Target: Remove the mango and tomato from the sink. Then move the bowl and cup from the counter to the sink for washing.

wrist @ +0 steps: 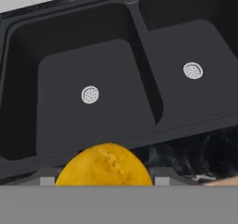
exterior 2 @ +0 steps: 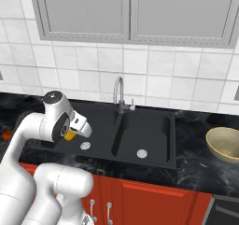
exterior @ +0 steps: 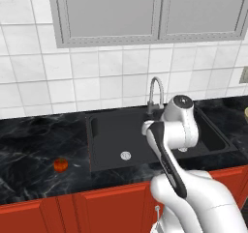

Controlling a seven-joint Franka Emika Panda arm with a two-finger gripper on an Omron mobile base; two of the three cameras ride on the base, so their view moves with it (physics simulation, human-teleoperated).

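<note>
The tool (exterior 2: 71, 134) is hanging over the front edge of the left basin of the sink (exterior 2: 154, 126), its jaws standing fairly wide apart and closing on the mango (wrist: 104, 165). In the hand view the lower part of the mango is cut off, and the grey finger tips are showing at the bottom on either side of the fruit. In the right base view only a small yellow patch of the mango (exterior 2: 69, 135) is showing under the white wrist. In the left base view the robot's own arm is covering the middle of the sink (exterior: 111, 130), hiding most of the right basin.

The tomato (exterior: 60, 165) is sitting on the tabletop (exterior: 34, 150), well left of the sink and apart from it. In the right base view the tomato (exterior 2: 6, 135) is reduced to a red sliver at the left edge. The bowl (exterior 2: 225, 144) is resting upright on the tabletop (exterior 2: 196, 163) to the right of the sink, its right side cut off by the picture edge. In the left base view only a thin tan sliver of the bowl (exterior: 246, 113) is showing at the right edge.

Both basins are lying bare, each with a round silver drain (wrist: 89, 95). The curved faucet (exterior 2: 119, 93) is rising behind the divider. The tabletop is black marbled stone over red cabinet doors (exterior 2: 149, 200). White wall tiles (exterior 2: 140, 60) are running up to grey upper cabinets (exterior 2: 126, 14).
</note>
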